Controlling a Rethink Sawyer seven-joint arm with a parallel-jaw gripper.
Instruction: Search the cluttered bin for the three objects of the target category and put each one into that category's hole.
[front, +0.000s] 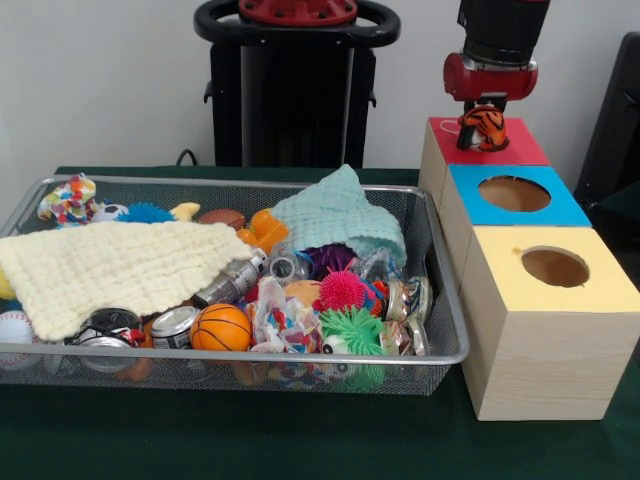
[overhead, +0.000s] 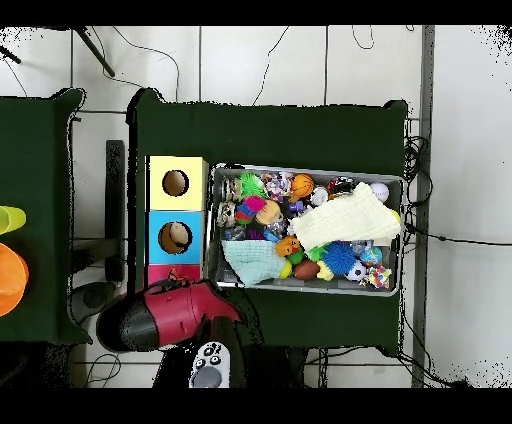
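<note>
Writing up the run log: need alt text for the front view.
The gripper holds an orange striped tiger toy over the red box, beside blue and yellow boxes. A wire bin full of toys and cloths sits alongside.

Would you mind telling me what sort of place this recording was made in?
Most likely a robotics lab set up for a sorting test. A wire bin crammed with toys sits on a green-covered table beside three wooden boxes with coloured, holed tops, and loose cables run across the tiled floor.
</note>
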